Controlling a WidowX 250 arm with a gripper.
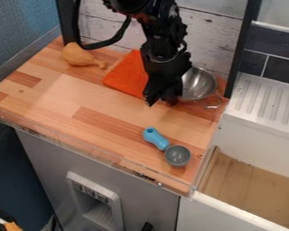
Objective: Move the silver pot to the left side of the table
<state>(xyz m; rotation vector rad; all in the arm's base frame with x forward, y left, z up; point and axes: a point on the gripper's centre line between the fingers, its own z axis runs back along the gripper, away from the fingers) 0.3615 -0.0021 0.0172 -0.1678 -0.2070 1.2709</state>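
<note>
My claw (160, 100) hung in the upper middle of the frame, low over the wooden counter (62, 94), its fingers nearly shut. The silver pot (198, 85) sat just beside it, right of the frame's upper middle — its left edge was hidden behind me, so I could not tell whether we touched. An orange cloth (124, 76) lay partly behind my claw, a toy drumstick (78, 55) rested at upper left, and a blue-handled scoop (177, 155) lay below centre, toward the right.
</note>
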